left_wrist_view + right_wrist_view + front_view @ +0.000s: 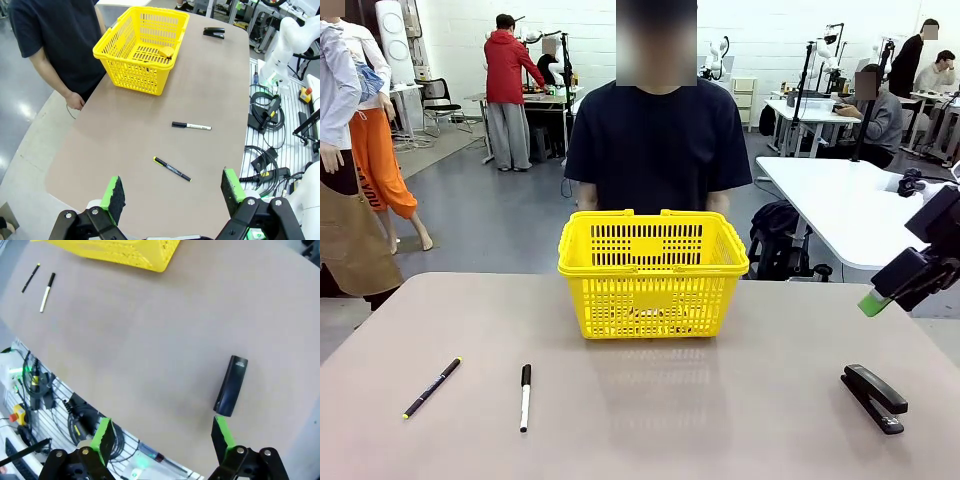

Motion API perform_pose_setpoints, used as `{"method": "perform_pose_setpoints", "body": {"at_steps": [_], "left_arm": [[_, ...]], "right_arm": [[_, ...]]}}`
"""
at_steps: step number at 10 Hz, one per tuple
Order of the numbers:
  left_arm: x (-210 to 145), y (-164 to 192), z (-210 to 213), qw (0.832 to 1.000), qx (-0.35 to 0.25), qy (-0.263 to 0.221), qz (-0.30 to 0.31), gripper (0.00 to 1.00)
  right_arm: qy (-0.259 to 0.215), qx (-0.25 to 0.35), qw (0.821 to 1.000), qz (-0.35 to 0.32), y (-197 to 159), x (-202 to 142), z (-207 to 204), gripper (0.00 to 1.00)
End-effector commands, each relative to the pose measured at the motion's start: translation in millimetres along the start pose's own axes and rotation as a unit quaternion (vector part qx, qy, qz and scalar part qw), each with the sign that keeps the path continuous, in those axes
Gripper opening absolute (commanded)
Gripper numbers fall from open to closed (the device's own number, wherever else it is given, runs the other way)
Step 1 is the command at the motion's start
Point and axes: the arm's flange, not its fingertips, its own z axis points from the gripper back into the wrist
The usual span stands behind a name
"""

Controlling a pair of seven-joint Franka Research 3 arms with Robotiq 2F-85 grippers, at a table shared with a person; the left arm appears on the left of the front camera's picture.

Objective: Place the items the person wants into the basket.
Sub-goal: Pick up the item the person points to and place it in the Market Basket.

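Observation:
The yellow basket (650, 270) stands mid-table in front of the person (658, 140), whose hand (76, 100) rests at the far table edge. In the left wrist view a small yellow-and-black item (166, 51) lies on the floor of the basket (125, 60); which tool it is I cannot tell. The black stapler (873, 397) lies flat at the table's front right. My right gripper (880, 298) hovers open above and behind it, and the right wrist view shows the stapler (231, 385) just beyond one green pad (222, 432). My left gripper (173, 192) is open and holds nothing, high over the table's left end.
A thin black pen (432, 387) with a yellow tip and a white marker (525, 396) with a black cap lie at the front left. Cables and boxes sit below the table's near edge (270, 115). A white table (840, 200) stands behind on the right.

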Motion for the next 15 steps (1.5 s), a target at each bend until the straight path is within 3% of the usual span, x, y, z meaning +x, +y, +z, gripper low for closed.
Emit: {"method": "perform_pose_setpoints", "body": {"at_steps": [1,2,4,6,7,9,12,14,15], "left_arm": [[-1,0,1,1.0,-0.001,-0.01,-0.012,1.0],[-1,0,1,1.0,-0.001,-0.01,-0.012,1.0],[-1,0,1,1.0,-0.001,-0.01,-0.012,1.0],[-1,0,1,1.0,-0.001,-0.01,-0.012,1.0],[-1,0,1,1.0,-0.001,-0.01,-0.012,1.0],[-1,0,1,1.0,-0.001,-0.01,-0.012,1.0],[-1,0,1,1.0,-0.001,-0.01,-0.012,1.0],[-1,0,1,1.0,-0.001,-0.01,-0.012,1.0],[-1,0,1,1.0,-0.001,-0.01,-0.012,1.0]], "right_arm": [[-0.002,-0.003,1.0,-0.003,-4,3,-4,1.0],[-0.063,-0.02,0.992,0.111,3,4,50,1.0],[-0.15,0.057,0.962,0.22,-13,-9,149,1.0],[-0.201,0.121,0.933,0.273,-60,-27,218,1.0],[-0.205,0.141,0.921,0.298,-86,-38,236,1.0],[-0.187,0.15,0.916,0.323,-141,-52,234,1.0],[-0.163,0.128,0.898,0.388,-183,-71,195,1.0],[-0.21,0.104,0.892,0.387,-191,-80,171,1.0],[-0.252,0.088,0.896,0.355,-189,-83,160,1.0]]}}
